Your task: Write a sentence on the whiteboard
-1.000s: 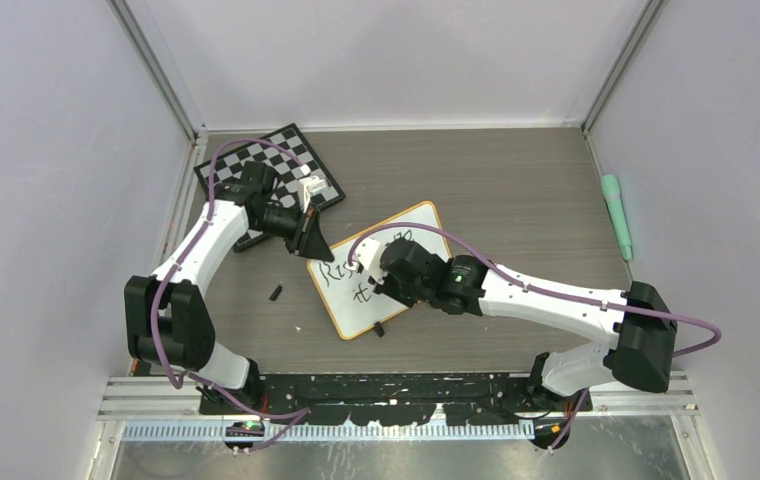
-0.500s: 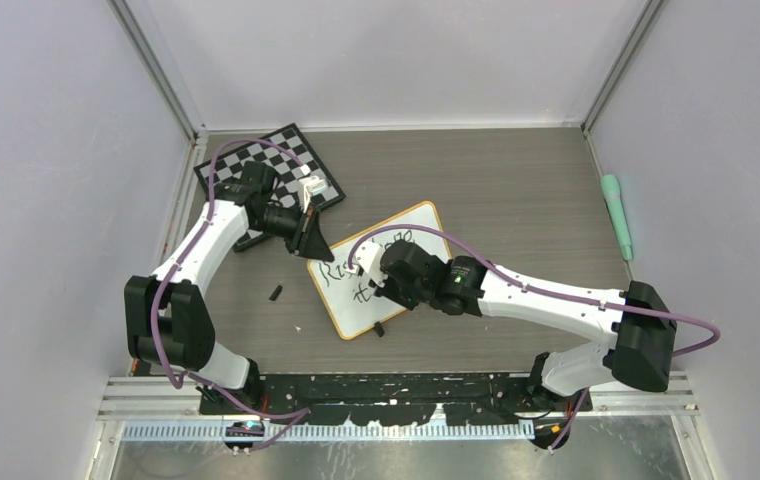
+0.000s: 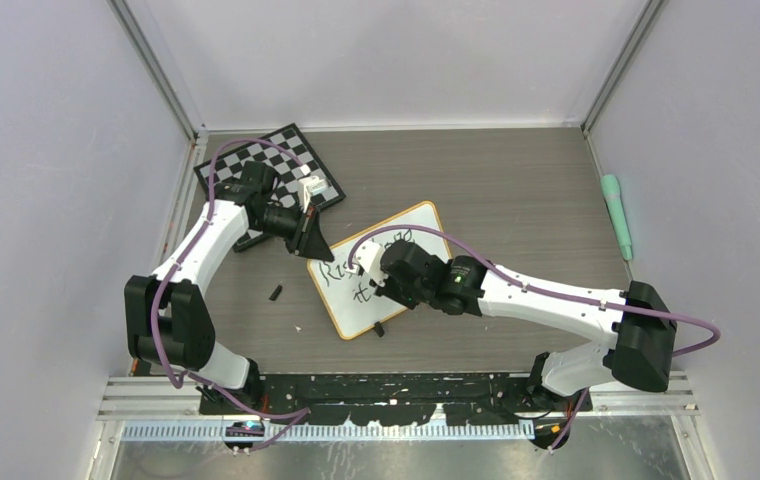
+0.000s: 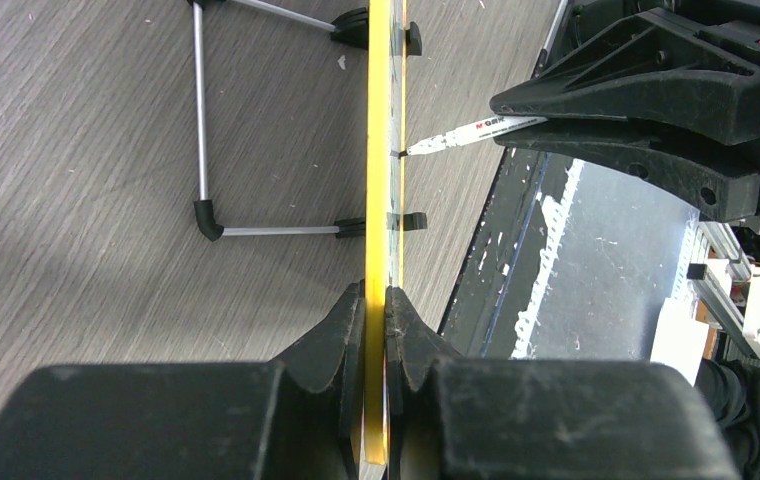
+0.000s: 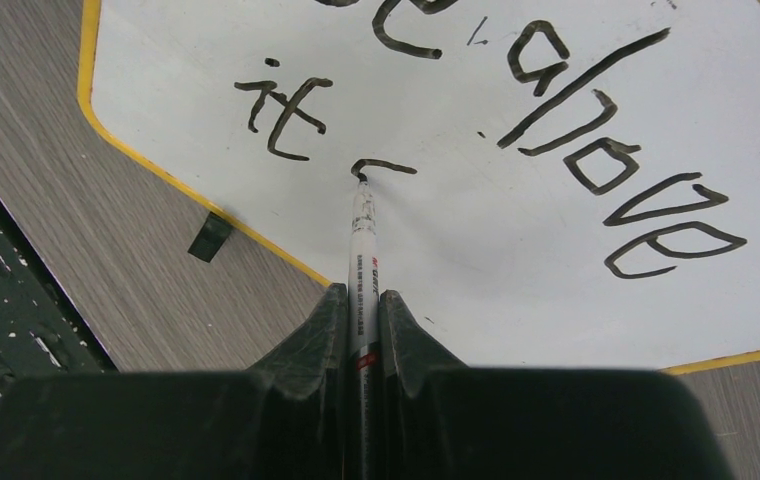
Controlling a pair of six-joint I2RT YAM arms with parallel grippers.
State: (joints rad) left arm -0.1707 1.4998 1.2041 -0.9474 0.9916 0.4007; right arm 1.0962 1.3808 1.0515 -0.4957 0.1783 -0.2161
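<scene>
at the far left of the counter (image 3: 516,180) lies a black-and-white folding chessboard (image 3: 276,155), with the left arm reaching over its near corner. it is off the writing path.

your left pincer (image 4: 376,300) is pressed together on the thin orange-tan rim of the small white rectangular whiteboard (image 3: 348,312), gripping it edge-on. a small black loose piece (image 3: 276,293) lies on the counter just near-left of the board. i cannot tell what it is.

the whiteboard sits mid-counter between the two arms, propped on a thin silver wire stand (image 4: 201,120). judge it light, stiff and glossy, so it will likely skid or rock under pen pressure. the rim is the place to hold it, clear of the ink, as the left pincer does now.

the black handwritten sentence (image 5: 556,108) shows "above" and "it", plus a short curved stroke at the pen tip, so the second line looks unfinished.

your right pincer (image 5: 361,300) is pinching a slim white marker (image 5: 364,260), tip touching the board. the barrel looks smooth, so keep pressure light. wet ink smears, so watch the purple cable (image 3: 396,232) looping over the board.

far right, a pale green pen-like stick (image 3: 616,215) lies by the wall, well apart.
</scene>
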